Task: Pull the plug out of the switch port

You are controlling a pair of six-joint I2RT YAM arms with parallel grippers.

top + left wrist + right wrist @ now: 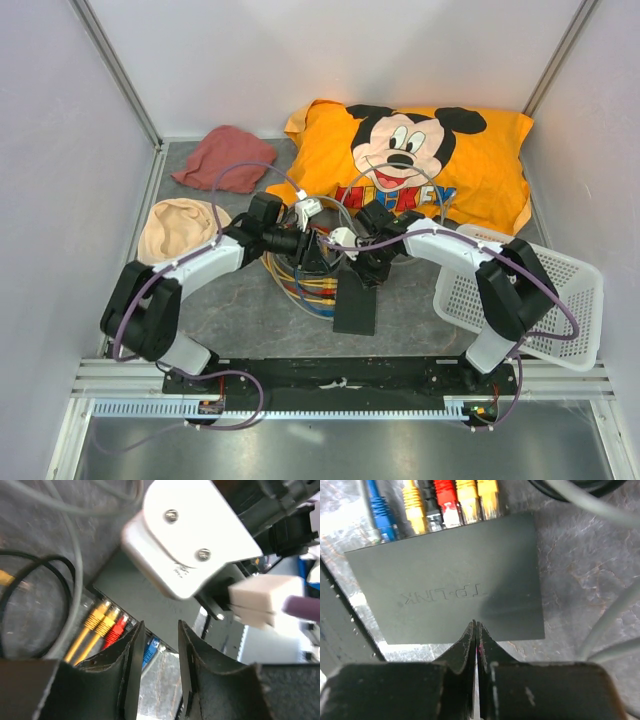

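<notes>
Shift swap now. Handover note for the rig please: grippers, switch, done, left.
Left gripper: open, empty; the blue plug shows through the gap between its fingers.
Right gripper: shut, empty, tips at the near edge of the switch.
Ports: blue plug, red plug and yellow plugs all seated.
Done: approach only.
Left: grip a plug, pull it out.

Top external: fixed high behind the arm bases, facing down and forward. It takes in the table [250,310] across its width, from far off.
Left wrist: very near, looks obliquely past its own fingers [125,680] at the switch [145,600] port edge.
Right wrist: near, straight down on the switch top.
Both wrist views share the switch and its coloured plugs [445,500].
</notes>
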